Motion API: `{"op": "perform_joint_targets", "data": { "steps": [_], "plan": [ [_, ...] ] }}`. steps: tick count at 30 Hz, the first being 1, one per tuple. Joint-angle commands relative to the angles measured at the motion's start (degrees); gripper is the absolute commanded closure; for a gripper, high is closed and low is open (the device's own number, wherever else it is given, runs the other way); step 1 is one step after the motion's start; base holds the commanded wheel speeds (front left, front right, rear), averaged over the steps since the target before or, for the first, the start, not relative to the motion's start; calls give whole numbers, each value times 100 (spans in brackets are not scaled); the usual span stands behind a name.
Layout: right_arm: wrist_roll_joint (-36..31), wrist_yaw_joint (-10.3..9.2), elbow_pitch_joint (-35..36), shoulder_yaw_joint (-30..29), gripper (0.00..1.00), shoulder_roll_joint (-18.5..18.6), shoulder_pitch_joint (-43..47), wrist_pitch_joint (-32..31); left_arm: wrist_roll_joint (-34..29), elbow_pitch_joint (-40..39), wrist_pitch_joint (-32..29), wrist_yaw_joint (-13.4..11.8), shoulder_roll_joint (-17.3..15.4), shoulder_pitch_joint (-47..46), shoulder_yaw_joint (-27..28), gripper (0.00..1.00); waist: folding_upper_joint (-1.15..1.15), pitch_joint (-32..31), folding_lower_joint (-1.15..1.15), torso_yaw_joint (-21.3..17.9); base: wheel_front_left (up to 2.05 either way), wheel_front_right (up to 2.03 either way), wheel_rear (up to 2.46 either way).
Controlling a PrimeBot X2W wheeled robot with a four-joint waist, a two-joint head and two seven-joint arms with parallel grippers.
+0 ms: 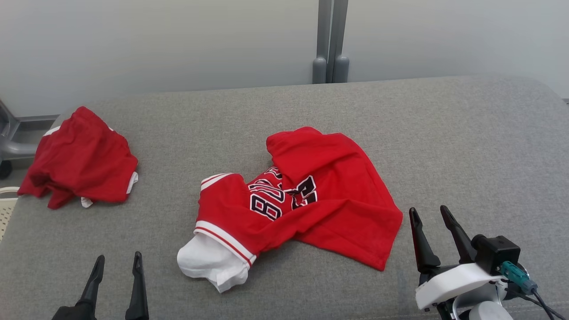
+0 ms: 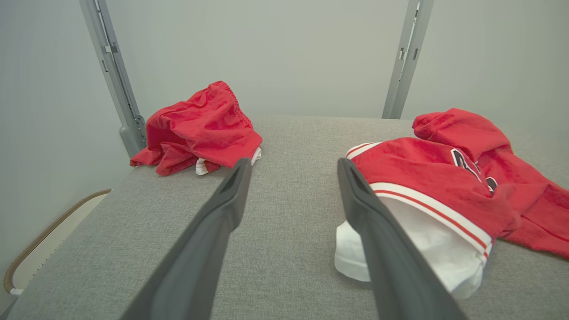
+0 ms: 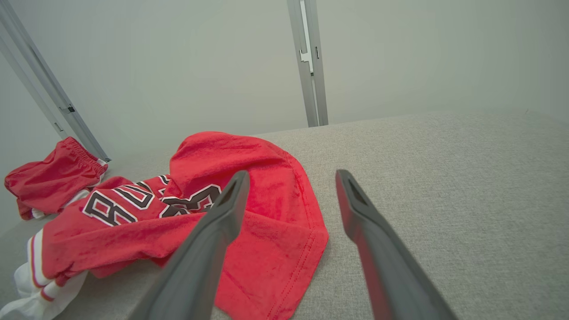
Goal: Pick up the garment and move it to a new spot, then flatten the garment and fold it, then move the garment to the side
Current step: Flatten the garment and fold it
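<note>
The garment is a red jersey with black and white lettering and a white sleeve, lying crumpled in the middle of the grey padded surface. It also appears in the left wrist view, garment, and in the right wrist view, garment. My left gripper is open near the front edge, left of the white sleeve, empty. My right gripper is open just right of the garment's lower hem, empty. In the wrist views the left gripper and right gripper each show spread fingers with nothing between.
A second red garment lies bunched at the surface's far left. A pale basket rim sits beyond the left edge. A grey upright post stands behind the surface against a pale wall.
</note>
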State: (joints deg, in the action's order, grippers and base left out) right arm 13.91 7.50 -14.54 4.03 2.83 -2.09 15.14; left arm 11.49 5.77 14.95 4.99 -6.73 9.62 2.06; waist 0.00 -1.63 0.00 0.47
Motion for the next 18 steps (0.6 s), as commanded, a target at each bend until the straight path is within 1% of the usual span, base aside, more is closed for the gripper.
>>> {"op": "perform_joint_targets", "data": {
  "steps": [1, 18],
  "plan": [
    [-7, -2, -6, 1, 0, 13, -33, 17, -33, -12, 15, 22, 1, -19, 29, 0, 0, -2, 0, -3, 0, 0, 0],
    [-17, -2, -39, 50, 0, 12, -53, 17, -168, 14, 15, 90, 90, -54, 90, 0, 0, -2, 0, -3, 0, 0, 0]
  ]
}}
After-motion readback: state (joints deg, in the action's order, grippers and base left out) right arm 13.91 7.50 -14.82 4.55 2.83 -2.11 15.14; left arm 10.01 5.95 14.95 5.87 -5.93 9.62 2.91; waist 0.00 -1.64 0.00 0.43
